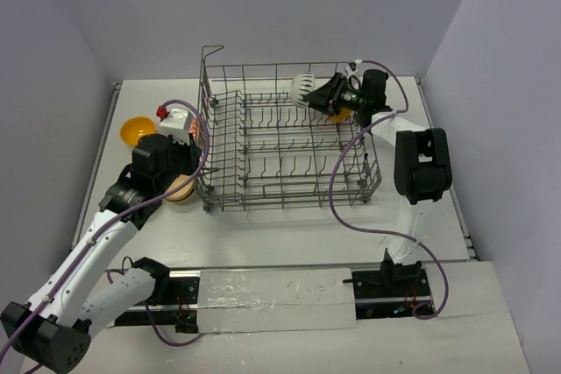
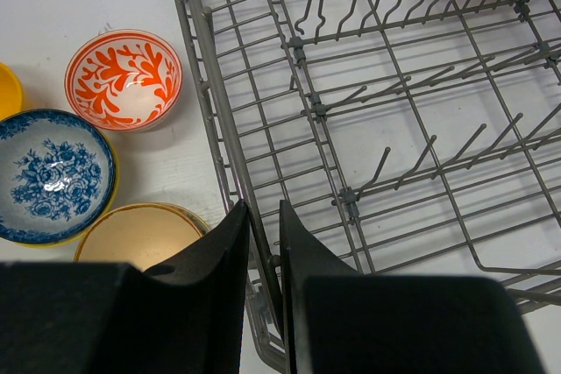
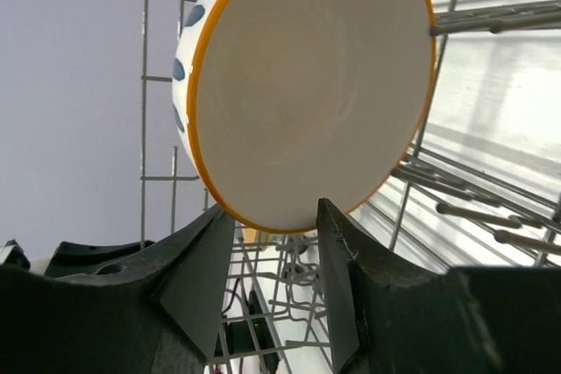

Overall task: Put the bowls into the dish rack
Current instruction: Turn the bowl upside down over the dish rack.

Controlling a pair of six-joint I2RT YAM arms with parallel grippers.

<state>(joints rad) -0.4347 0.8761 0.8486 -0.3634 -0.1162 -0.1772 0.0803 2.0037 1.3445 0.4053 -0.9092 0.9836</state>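
Note:
The grey wire dish rack (image 1: 289, 203) stands mid-table. A white striped bowl (image 1: 302, 85) with an orange rim (image 3: 307, 85) stands on edge at the rack's back, with an orange-yellow bowl (image 1: 340, 114) beside it. My right gripper (image 1: 319, 94) (image 3: 276, 208) is open, its fingers either side of the striped bowl's lower rim. My left gripper (image 1: 195, 142) (image 2: 263, 205) is shut on the rack's left rim wire (image 2: 210, 85). Left of the rack lie a red-and-white bowl (image 2: 124, 79), a blue-patterned bowl (image 2: 53, 175), a tan bowl (image 2: 136, 234) and an orange-yellow bowl (image 1: 133, 131).
Rows of upright tines (image 2: 421, 164) fill the rack floor. A raised handle (image 1: 213, 50) stands at its back left corner. A purple cable (image 1: 351, 208) from the right arm loops over the rack's front right corner. Walls close in the table on three sides.

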